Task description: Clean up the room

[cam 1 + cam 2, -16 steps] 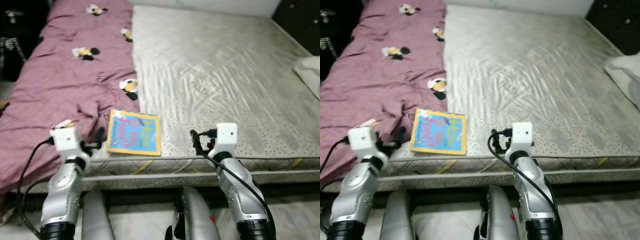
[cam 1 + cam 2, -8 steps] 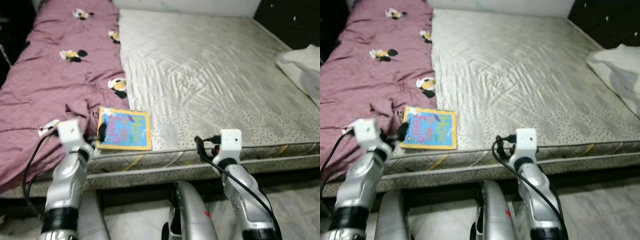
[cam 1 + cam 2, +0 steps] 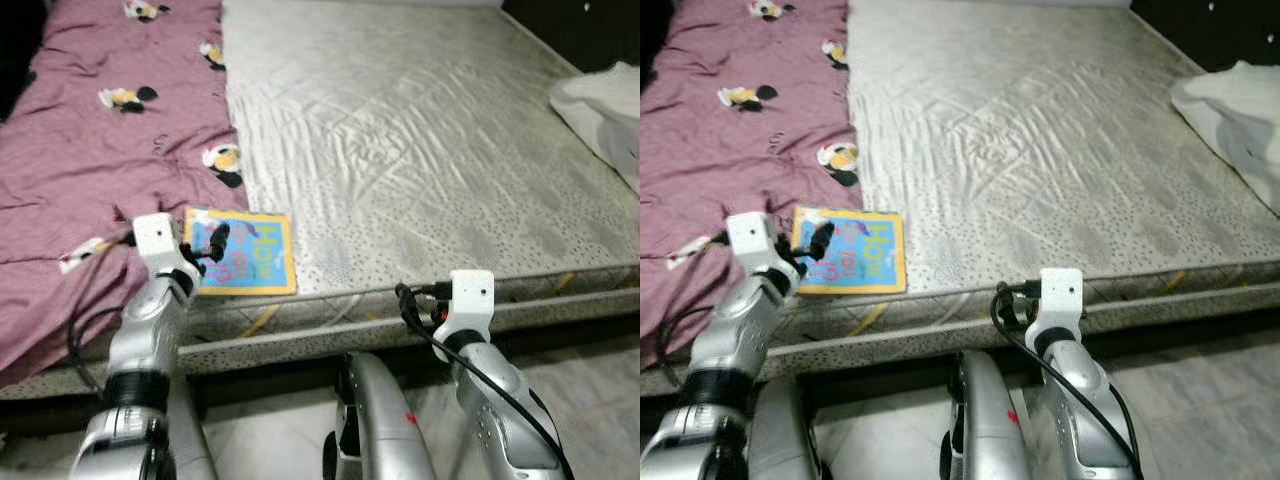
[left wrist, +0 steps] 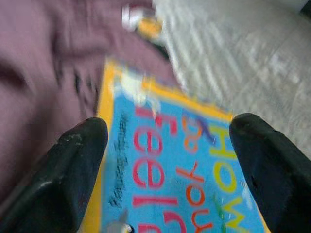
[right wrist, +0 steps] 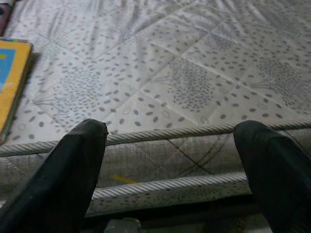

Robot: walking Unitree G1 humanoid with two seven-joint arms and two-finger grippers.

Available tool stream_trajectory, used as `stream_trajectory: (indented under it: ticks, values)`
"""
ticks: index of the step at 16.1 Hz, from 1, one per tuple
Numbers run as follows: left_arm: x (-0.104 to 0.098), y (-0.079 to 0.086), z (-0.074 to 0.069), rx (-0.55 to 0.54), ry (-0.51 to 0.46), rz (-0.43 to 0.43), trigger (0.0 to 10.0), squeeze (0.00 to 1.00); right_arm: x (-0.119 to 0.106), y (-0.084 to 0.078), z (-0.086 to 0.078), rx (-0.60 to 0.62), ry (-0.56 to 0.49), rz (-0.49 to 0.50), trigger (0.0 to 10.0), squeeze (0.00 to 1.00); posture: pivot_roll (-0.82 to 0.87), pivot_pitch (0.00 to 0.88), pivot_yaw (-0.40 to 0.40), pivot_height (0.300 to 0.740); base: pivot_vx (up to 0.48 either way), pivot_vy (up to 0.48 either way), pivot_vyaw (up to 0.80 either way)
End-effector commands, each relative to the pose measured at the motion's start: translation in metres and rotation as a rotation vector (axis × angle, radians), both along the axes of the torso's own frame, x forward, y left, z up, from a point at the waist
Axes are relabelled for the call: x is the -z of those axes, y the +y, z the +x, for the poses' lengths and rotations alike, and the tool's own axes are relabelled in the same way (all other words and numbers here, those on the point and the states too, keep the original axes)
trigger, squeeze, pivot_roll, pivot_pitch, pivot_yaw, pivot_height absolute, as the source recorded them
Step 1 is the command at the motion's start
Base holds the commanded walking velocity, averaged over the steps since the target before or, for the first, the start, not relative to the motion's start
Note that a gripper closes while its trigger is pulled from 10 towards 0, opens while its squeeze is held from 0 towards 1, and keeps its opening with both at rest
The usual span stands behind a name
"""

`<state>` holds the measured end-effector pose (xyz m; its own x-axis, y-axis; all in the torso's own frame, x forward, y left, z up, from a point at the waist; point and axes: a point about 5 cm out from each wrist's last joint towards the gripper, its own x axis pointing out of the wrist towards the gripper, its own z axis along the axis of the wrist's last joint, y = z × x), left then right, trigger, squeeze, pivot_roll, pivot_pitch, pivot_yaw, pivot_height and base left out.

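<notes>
You are looking down at a bed whose bare grey mattress (image 3: 420,150) takes up most of the view, with a purple blanket (image 3: 90,150) printed with small cartoon figures spread over its left part. The book (image 3: 243,256), blue with a yellow border and coloured lettering, lies flat on the mattress close to the near edge, just beside the blanket's edge, with its left side tucked against the purple folds. Your left pincer (image 3: 214,240) is over the left part of the book's cover; in the left wrist view its two black fingers (image 4: 73,160) stand well apart with the cover filling the space between them, and that view is blurred, so you cannot tell whether the tips touch the book. Your right pincer (image 5: 170,165) is held low in front of the bed's near edge, well to the right of the book, and its fingers are likewise spread wide, framing the mattress side and its piped seam. In the right wrist view the yellow edge of the book shows at the left edge of the picture. A white pillow (image 3: 605,105) or bundle of cloth lies at the right edge of the bed. Below the mattress edge you see pale floor (image 3: 590,370).
</notes>
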<state>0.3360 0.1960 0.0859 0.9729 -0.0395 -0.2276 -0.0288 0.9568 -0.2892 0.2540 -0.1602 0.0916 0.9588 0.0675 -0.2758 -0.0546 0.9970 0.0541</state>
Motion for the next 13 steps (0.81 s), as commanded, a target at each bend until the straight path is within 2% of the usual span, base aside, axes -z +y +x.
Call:
stream_trajectory:
  ticks: [1, 4, 8, 11, 13]
  values:
    - [0.009, -0.004, 0.002, 0.011, 0.051, -0.050, 10.0, 0.00, -0.003, -0.005, -0.002, 0.015, 0.003, -0.008, 10.0, 0.00, -0.16, 0.148, -0.114, 0.534, 0.000, 0.000, 0.00]
    - [0.010, -0.004, 0.005, 0.000, 0.066, -0.060, 10.0, 0.00, -0.004, -0.007, -0.003, 0.022, 0.005, -0.014, 10.0, 0.00, -0.17, 0.143, -0.114, 0.534, 0.000, 0.000, 0.00]
    - [0.021, 0.005, -0.008, -0.051, 0.069, -0.095, 10.0, 0.00, -0.005, -0.008, -0.002, 0.019, 0.009, -0.016, 10.0, 0.00, -0.16, 0.143, -0.121, 0.534, 0.000, 0.000, 0.00]
    - [0.015, 0.014, -0.018, -0.107, 0.016, -0.105, 10.0, 0.00, -0.004, -0.005, 0.001, 0.005, 0.010, -0.010, 10.0, 0.00, -0.13, 0.138, -0.123, 0.534, 0.000, 0.000, 0.00]
    - [0.014, 0.019, -0.024, -0.122, 0.019, -0.097, 10.0, 0.00, -0.005, -0.003, 0.003, -0.005, 0.006, 0.000, 10.0, 0.00, -0.12, 0.137, -0.120, 0.534, 0.000, 0.000, 0.00]
